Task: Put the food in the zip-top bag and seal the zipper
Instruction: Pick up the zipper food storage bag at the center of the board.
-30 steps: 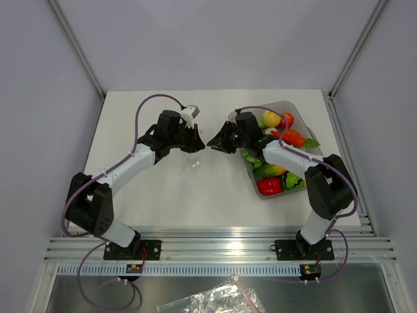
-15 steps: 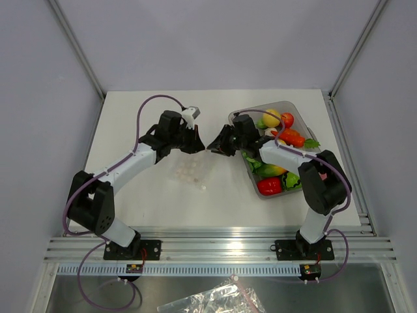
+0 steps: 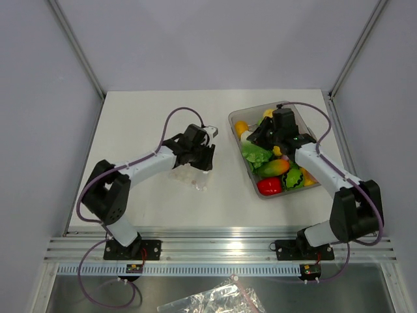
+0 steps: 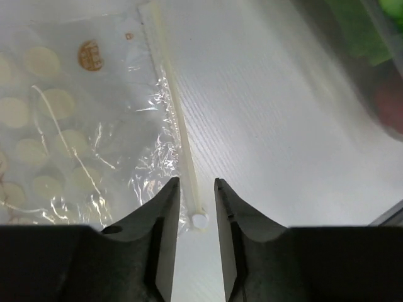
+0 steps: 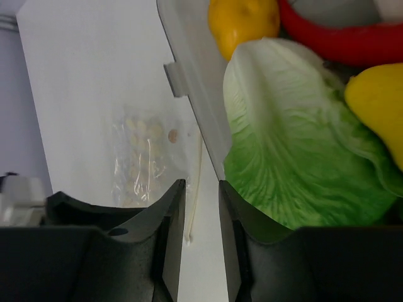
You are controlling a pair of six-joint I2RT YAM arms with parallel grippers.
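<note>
The zip-top bag (image 3: 189,176) lies flat on the white table, clear with pale dots (image 4: 63,126). Its zipper (image 4: 179,126) runs along the right edge, also seen from the right wrist as a thin pale strip (image 5: 199,182). My left gripper (image 3: 203,160) hangs low over that edge, open by a narrow gap (image 4: 197,189), with the zipper's end lying between the fingers. My right gripper (image 3: 256,138) is over the tray's left rim, open and holding nothing (image 5: 201,201). The food sits in the tray: a small orange piece (image 3: 241,127) (image 5: 242,19) and a long red piece (image 5: 340,41). No eggplant shows.
The clear tray (image 3: 251,173) at the right holds green toy lettuce (image 5: 283,138), a red bell pepper (image 3: 269,186) and other toy produce. Its wall (image 5: 195,82) stands close to the bag's zipper edge. A crumpled plastic bag (image 3: 212,301) lies below the rail.
The bag went from between the two grippers down onto the table. My left gripper followed to its right edge and opened. My right arm swung back over the tray.
</note>
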